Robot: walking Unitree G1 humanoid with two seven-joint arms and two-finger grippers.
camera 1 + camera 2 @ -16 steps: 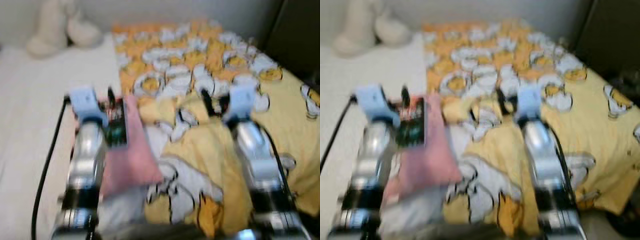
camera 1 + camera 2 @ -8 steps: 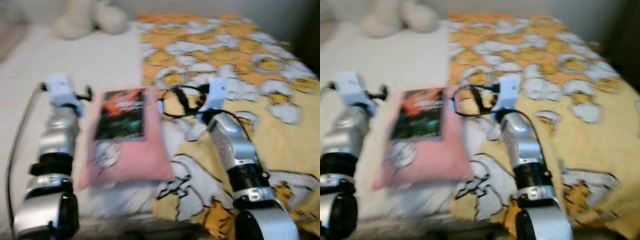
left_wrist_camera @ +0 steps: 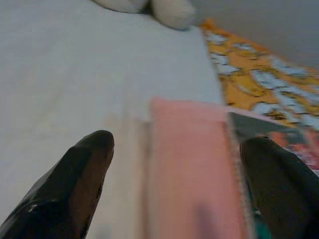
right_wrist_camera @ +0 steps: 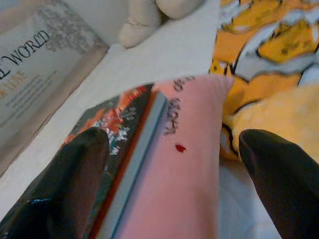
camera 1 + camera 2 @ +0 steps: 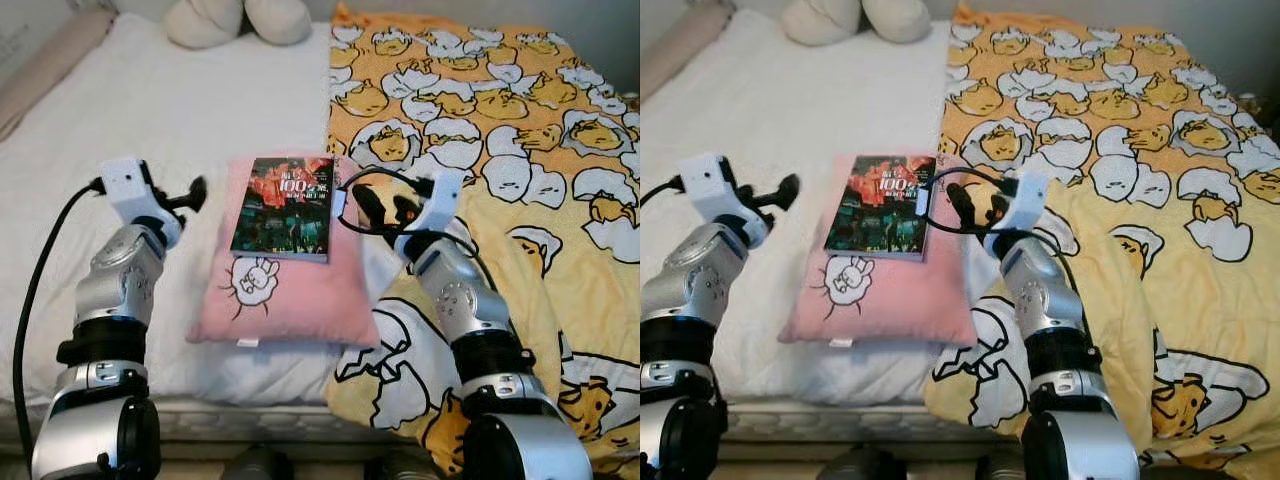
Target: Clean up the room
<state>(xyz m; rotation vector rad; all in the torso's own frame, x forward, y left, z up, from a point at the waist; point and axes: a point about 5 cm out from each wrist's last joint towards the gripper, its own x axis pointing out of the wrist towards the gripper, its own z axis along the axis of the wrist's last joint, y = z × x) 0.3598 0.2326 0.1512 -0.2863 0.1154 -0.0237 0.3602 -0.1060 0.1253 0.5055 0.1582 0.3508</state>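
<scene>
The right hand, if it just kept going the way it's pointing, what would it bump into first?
Probably the book lying on the pink pillow; the open right hand points at its near edge, though depth is hard to judge.

A pink pillow (image 5: 290, 290), white sheet (image 5: 150, 120), and yellow-orange duvet (image 5: 520, 130) patterned with white eggs.

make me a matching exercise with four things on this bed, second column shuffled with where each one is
Things:
1. book
2. pink pillow
3. plush toy
4. duck-print blanket

Places:
a. at the head of the bed
b. spread over the robot's right half of the bed
c. lying on the pink pillow
d. on the white sheet between the two grippers

Pairs: 1-c, 2-d, 3-a, 4-b
</scene>
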